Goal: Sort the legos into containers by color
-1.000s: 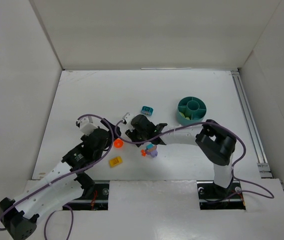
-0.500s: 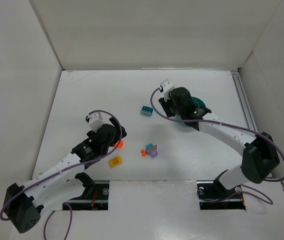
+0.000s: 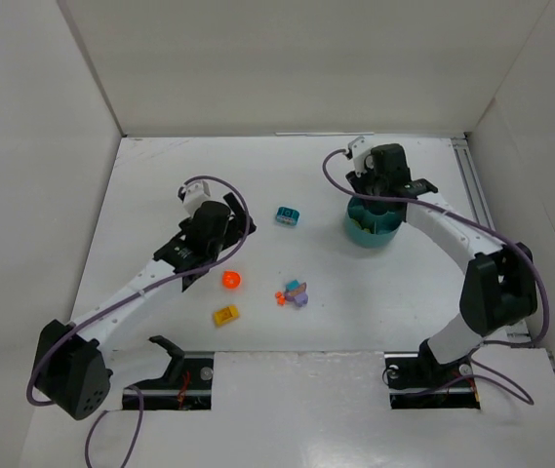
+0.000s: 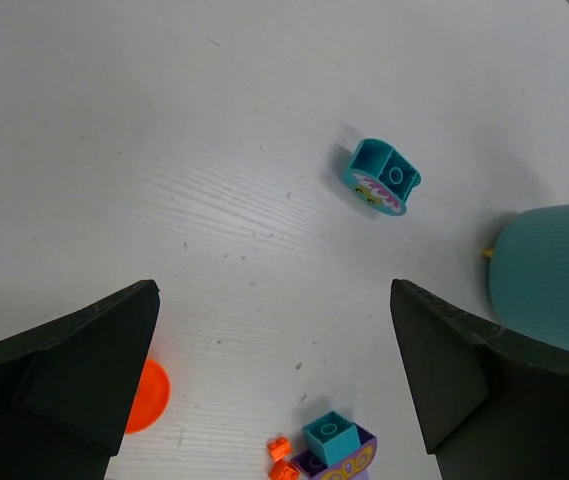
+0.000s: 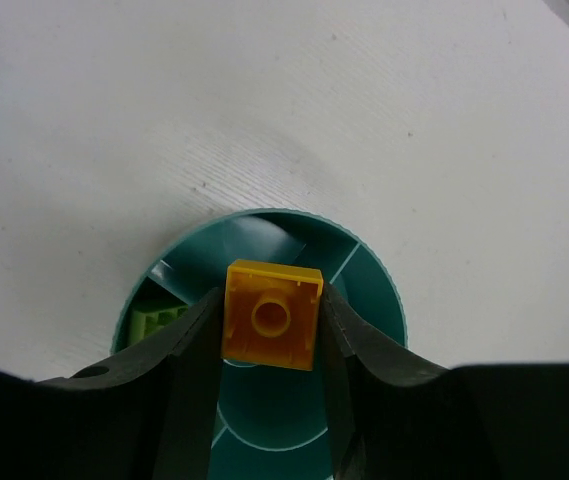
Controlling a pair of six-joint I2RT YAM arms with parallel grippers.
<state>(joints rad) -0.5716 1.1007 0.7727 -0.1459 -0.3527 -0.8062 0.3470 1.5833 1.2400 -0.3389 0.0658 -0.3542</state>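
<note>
Bricks lie apart: the right tool (image 5: 270,345) pinches a yellow-orange brick (image 5: 271,315) just above the teal bowl (image 5: 376,300), one compartment holding a yellow-green brick (image 5: 159,322), while the left tool (image 4: 272,300) hangs spread wide over the desk (image 4: 114,150) near a teal brick (image 4: 381,177) and an orange disc (image 4: 144,396).

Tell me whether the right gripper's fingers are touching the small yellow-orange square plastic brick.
Touching. The right wrist view shows both black fingers pressed against opposite sides of the yellow-orange square plastic brick, above the round teal plastic bowl.
</note>
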